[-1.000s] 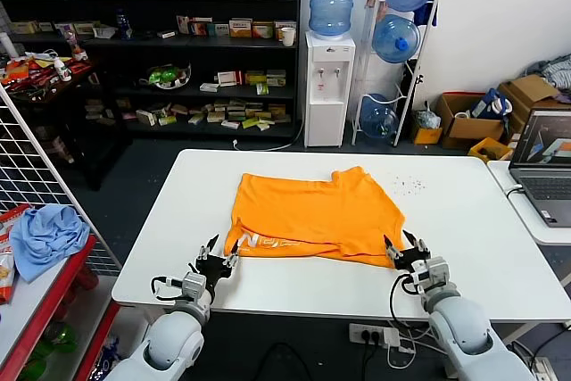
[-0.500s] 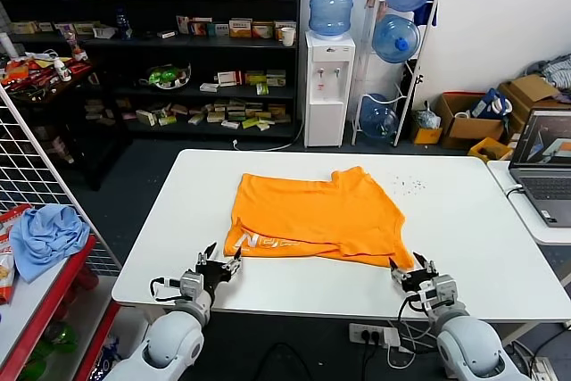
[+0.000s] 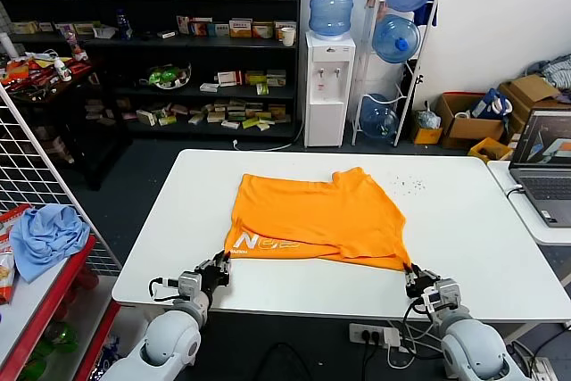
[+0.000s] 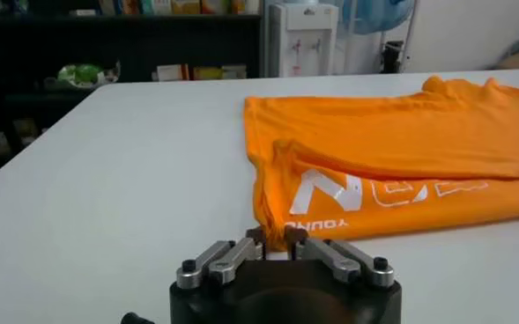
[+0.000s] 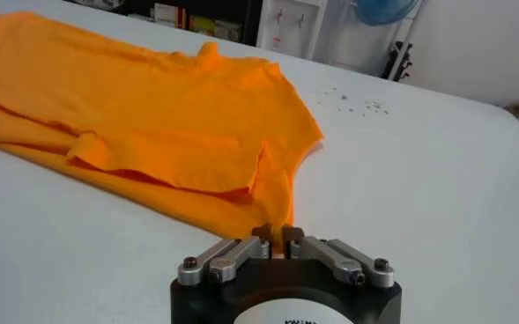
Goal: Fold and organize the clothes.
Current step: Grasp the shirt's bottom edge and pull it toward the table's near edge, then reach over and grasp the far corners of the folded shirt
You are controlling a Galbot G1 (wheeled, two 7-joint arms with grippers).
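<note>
The orange T-shirt [image 3: 312, 216] lies partly folded on the white table [image 3: 464, 220], white lettering facing up along its near edge. My left gripper [image 3: 221, 265] is shut on the shirt's near left corner; in the left wrist view [image 4: 274, 234] the orange fabric [image 4: 391, 158] is pinched between the fingertips. My right gripper [image 3: 412, 276] is shut on the shirt's near right corner; in the right wrist view [image 5: 275, 233] the cloth [image 5: 153, 114] runs into the closed jaws. Both grippers sit low at the table's near edge.
A light blue cloth [image 3: 46, 234] lies on a red rack at the left. An open laptop [image 3: 544, 167] stands on a side table at the right. Shelves, a water dispenser [image 3: 328, 86] and bottles stand behind the table.
Both grippers have come down and closed on the shirt's near corners, and the white lettering lies flatter.
</note>
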